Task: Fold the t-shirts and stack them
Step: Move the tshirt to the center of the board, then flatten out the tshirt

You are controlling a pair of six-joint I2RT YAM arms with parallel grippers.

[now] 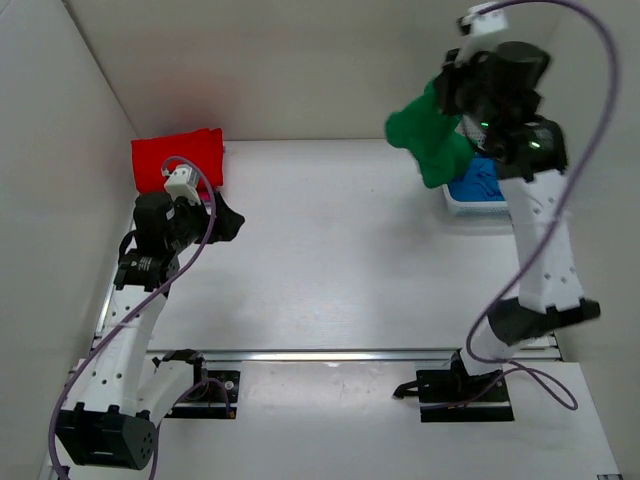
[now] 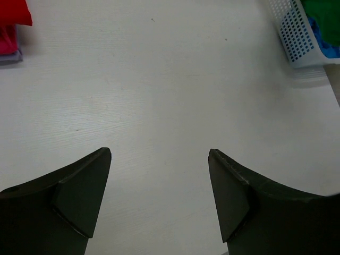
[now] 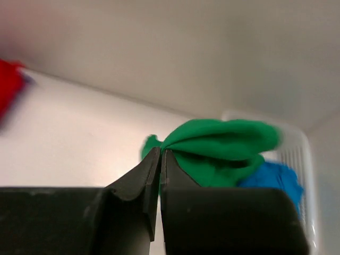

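Our right pincer (image 3: 160, 151) pinched the green t-shirt (image 3: 223, 143) above the basket (image 1: 468, 207). The blue t-shirt (image 1: 478, 180) waited inside it, and the red t-shirt (image 1: 178, 158) lay folded well apart from it. Our left pincer (image 2: 159, 152) stood spread, empty.

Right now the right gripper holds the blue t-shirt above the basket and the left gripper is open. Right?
No: the right gripper holds the green t-shirt above the basket, as the right wrist view shows; the blue t-shirt lies in it. The left gripper is open.
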